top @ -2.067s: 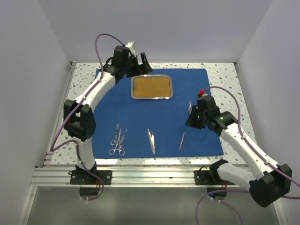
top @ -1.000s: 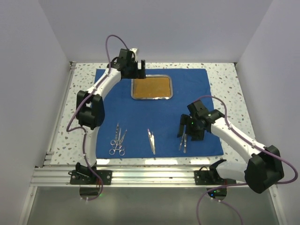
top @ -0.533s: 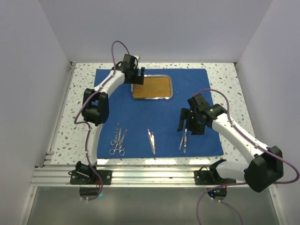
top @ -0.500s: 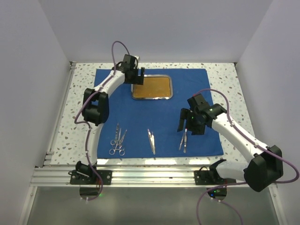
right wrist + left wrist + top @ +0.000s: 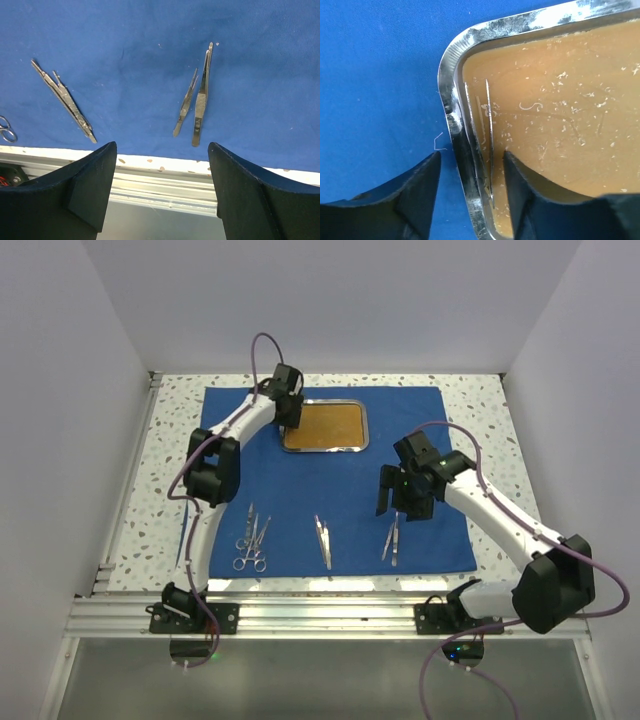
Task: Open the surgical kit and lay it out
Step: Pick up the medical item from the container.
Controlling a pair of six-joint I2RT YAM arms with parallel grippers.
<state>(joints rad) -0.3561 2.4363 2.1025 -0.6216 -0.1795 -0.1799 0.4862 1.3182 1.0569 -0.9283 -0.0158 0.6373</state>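
Observation:
The royal-blue cloth (image 5: 340, 480) lies spread flat on the table. The steel tray (image 5: 324, 426) with its orange-brown inside sits at the cloth's far middle. My left gripper (image 5: 290, 418) is low at the tray's left rim (image 5: 451, 105) and open: one finger stands on the cloth, the other inside the tray, with small gaps to the rim. Scissors and forceps (image 5: 250, 538), one pair of tweezers (image 5: 322, 540) and two more tweezers (image 5: 200, 100) lie along the cloth's near edge. My right gripper (image 5: 161, 146) hovers wide open and empty above those two.
The speckled tabletop (image 5: 150, 500) borders the cloth on all sides. An aluminium rail (image 5: 165, 175) runs along the near edge just beyond the cloth. White walls close in the left, right and back.
My left gripper dropped to the tray's left rim and its jaws narrowed around it. A pair of tweezers now lies with the other at front right; my right gripper is slightly lower.

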